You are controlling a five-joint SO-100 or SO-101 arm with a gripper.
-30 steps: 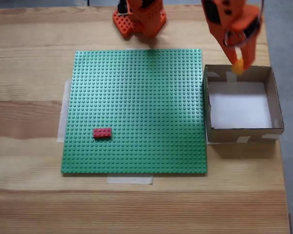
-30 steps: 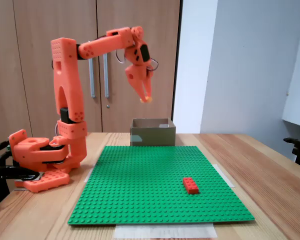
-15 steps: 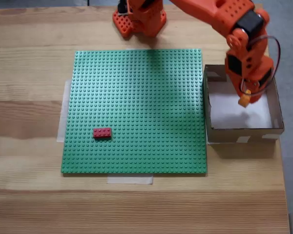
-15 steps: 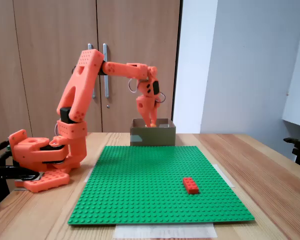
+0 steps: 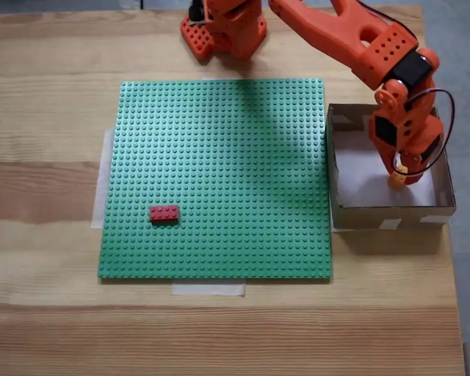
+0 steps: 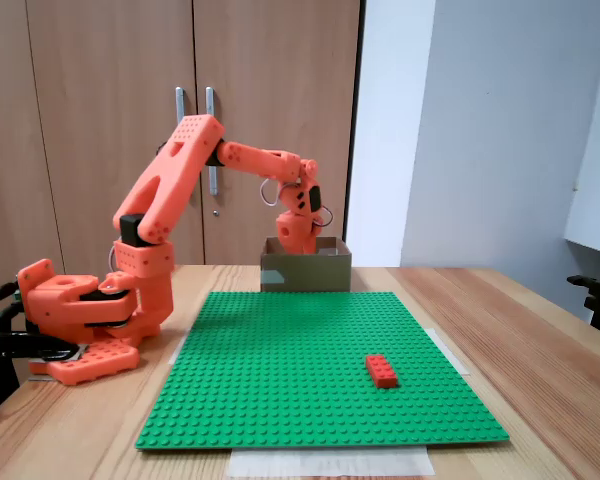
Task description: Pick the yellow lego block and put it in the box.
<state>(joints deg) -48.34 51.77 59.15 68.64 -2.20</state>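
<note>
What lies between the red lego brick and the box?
In a fixed view from above, only bare green baseplate studs lie between the red lego brick and the box.

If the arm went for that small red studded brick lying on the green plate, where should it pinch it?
Probably from straight above, fingers closing across the two long side walls of the small red studded brick. It lies flat, studs up, alone on the green studded baseplate, so its narrow width suits the jaws and nothing blocks them.

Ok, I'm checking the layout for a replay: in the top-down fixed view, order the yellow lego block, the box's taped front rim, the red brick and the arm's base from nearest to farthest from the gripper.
1. Yellow lego block: at the gripper tips, inside the box.
2. Box front rim: just below the gripper.
3. Arm's base: top edge, up-left.
4. Red brick: far left on the green baseplate.
</note>
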